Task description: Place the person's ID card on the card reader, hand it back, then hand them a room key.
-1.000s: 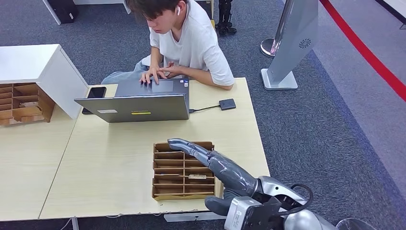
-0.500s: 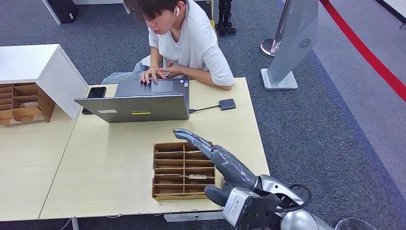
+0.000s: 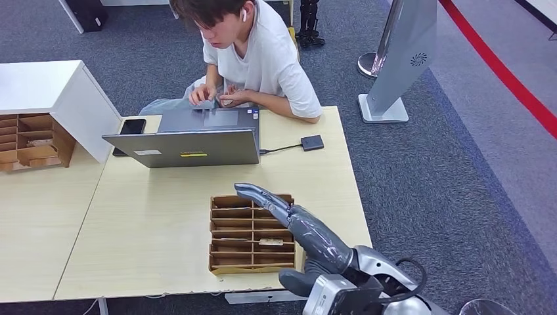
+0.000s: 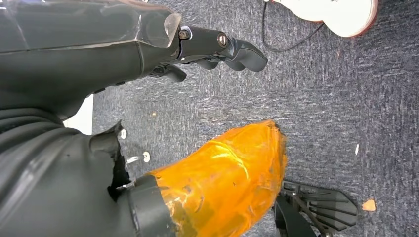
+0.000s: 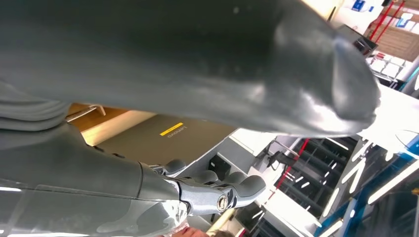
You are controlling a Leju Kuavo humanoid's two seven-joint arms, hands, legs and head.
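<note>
A small light card (image 3: pixel 270 241) was seen lying in a compartment of the cardboard divider tray (image 3: pixel 231 266), on the near part of the light wooden worktop (image 3: pixel 151 230). The right hand (image 3: pixel 299 226) was held above the tray's right side, its fingers (image 3: pixel 257 194) stretched out straight and together, with nothing held. A black card reader (image 3: pixel 312 142) was seen farther back on the worktop, cabled to an open grey laptop (image 3: pixel 184 147), with a black phone (image 3: pixel 131 127) beside it. A person (image 3: pixel 253 56) in a white shirt was seated behind the laptop. The left hand (image 4: pixel 212 47) was seen above grey carpet (image 4: pixel 316 103), fingers stretched open, holding nothing.
</note>
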